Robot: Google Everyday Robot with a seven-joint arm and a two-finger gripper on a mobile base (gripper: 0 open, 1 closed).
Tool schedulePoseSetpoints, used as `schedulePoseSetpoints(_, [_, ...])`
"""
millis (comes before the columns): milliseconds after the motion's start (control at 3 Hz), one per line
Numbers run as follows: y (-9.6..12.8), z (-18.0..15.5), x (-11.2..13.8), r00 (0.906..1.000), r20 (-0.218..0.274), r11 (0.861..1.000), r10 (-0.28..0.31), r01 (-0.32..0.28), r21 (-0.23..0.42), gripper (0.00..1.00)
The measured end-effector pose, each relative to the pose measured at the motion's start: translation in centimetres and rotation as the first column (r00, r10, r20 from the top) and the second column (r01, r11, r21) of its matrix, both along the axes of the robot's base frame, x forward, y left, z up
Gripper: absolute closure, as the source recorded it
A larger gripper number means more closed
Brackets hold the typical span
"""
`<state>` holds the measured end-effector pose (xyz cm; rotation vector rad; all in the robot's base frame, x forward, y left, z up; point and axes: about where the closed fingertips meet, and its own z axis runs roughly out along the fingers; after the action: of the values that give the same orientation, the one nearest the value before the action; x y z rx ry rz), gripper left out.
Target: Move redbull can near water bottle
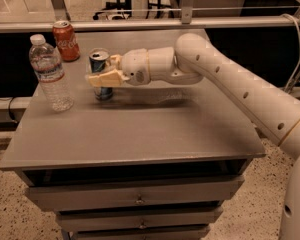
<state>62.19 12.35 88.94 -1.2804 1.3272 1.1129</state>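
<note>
The redbull can (99,61), slim and blue-and-silver with a silver top, stands upright on the grey table (140,129) in the camera view. My gripper (103,75) is shut on the can's middle, reaching in from the right on the white arm (225,79). The water bottle (50,74), clear with a white cap and a pale label, stands at the table's left, a short way left of the can.
A red cola can (66,40) stands at the back left, behind the bottle and the redbull can. The table has drawers (140,199) under its front edge. A rail (140,24) runs behind the table.
</note>
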Motion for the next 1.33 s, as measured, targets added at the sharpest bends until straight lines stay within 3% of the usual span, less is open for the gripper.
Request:
schedulePoseSetpoints(333, [2.2,-0.2,-0.4,0.9997,-0.013,1.000,0.023,-0.023,0.013,1.00])
schedulePoseSetpoints(1000, [3.6,0.9,-1.1,0.9987,-0.005,0.998,0.051,-0.051,0.038,1.00])
schedulePoseSetpoints(1333, [4.2,0.6,-1.7,0.9968,-0.021,0.997,0.078,-0.077,0.015,0.79])
